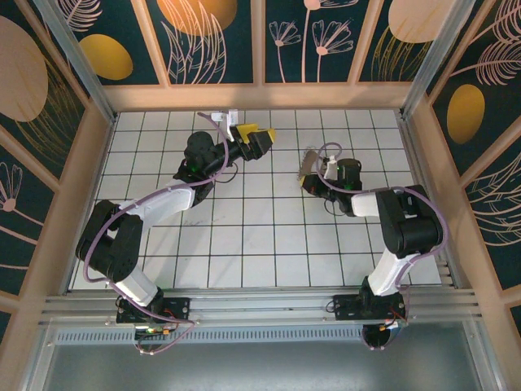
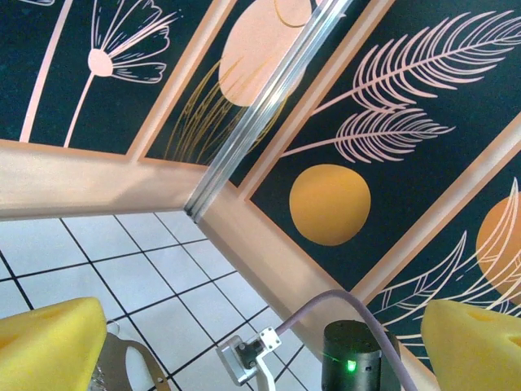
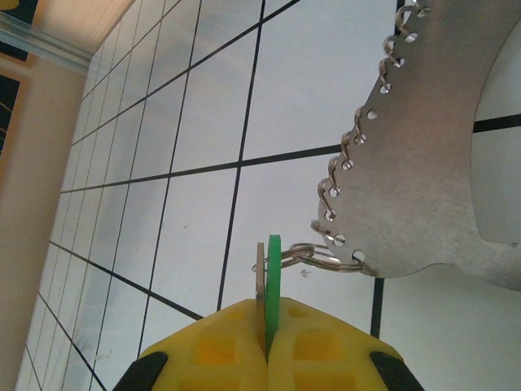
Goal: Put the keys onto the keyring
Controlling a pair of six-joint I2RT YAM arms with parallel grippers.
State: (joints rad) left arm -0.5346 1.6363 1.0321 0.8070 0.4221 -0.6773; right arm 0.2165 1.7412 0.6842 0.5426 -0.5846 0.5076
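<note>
Counter [image 1: 244,244] of white tile has both arms stretched over its far half. The left arm [image 1: 155,208] reaches toward the back wall. Its left end effector [image 1: 256,137] has the yellow foam pads spread wide with nothing between them. I judge it is standing by, ready to help rather than working.

The right arm [image 1: 407,220] bends inward. Its right end effector [image 3: 269,338] is pressed together on 2 keys held edge-on: the green key [image 3: 274,265] and a thin silver key [image 3: 260,273] touching it. Their tops stand proud of the foam, probably so the holes stay reachable.

A metal plate [image 3: 423,163], its edge punched with holes and laced with wire coil, hangs just beside them. A small wire ring, seemingly the keyring [image 3: 313,258], runs from the key tops to the plate's lowest hole.

The overhead view gives the spacing of the 2 arms but reduces the plate to a grey sliver. The right wrist view resolves keys, ring and coil. The left wrist view faces the painted wall panels and confirms the wide gap between its pads.
</note>
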